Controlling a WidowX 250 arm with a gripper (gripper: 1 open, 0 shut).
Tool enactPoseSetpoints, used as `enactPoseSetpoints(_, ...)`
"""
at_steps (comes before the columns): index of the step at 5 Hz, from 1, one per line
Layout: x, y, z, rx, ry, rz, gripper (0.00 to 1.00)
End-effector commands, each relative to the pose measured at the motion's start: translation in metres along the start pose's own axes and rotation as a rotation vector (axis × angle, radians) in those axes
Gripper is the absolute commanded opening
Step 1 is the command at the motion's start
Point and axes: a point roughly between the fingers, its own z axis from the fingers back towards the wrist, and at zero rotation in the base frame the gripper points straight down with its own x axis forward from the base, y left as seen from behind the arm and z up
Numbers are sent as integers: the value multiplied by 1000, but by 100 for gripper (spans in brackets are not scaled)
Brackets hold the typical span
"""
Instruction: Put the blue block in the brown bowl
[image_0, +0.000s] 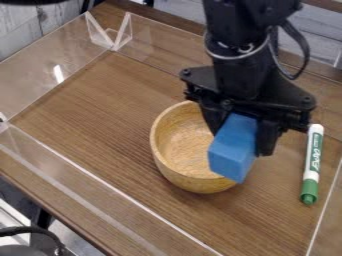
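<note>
no text, label, brand or number can be read anywhere in the view. the marker pen (310, 163), lying on the worktop (107, 110) to the right of the hand (245, 128), has dark marks along its white barrel, but they are too small and blurred to make out as letters or a logo.
</note>
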Motion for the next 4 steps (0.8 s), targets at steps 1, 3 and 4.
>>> enactPoseSetpoints(1, 1, 3, 10, -16, -35, -6, 0)
enactPoseSetpoints(3, -4, 13, 11, -20, -40, -9, 0)
enactPoseSetpoints(4, -5, 16, 11, -18, -40, -7, 0)
